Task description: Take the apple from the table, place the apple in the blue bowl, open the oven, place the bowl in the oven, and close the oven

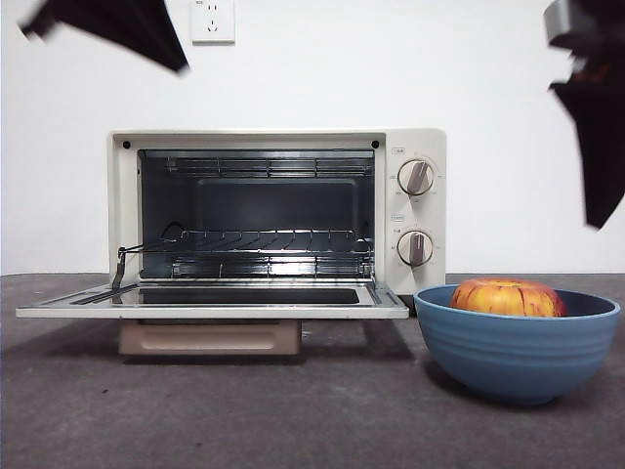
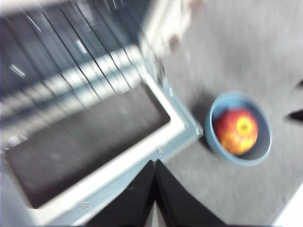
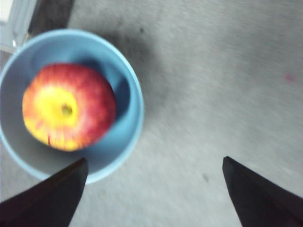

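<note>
The cream-white oven [image 1: 410,210] stands with its door [image 1: 210,301] folded down flat and its wire rack showing. To its right, the blue bowl [image 1: 518,342] rests on the table [image 1: 322,410] with the red-yellow apple [image 1: 508,297] inside. In the left wrist view my left gripper [image 2: 152,163] hovers shut and empty above the open door's [image 2: 90,142] front corner, with the bowl [image 2: 262,151] and apple [image 2: 236,130] off to one side. My right gripper [image 3: 155,159] is open high over bare table beside the bowl [image 3: 130,123], and the apple [image 3: 68,106] lies dimple up.
A white wall with a power socket [image 1: 213,20] stands behind the oven. Two dark arm tips hang at the top corners in the front view, one at the upper left [image 1: 146,39] and one above the bowl [image 1: 596,147]. Both wrist views are motion-blurred.
</note>
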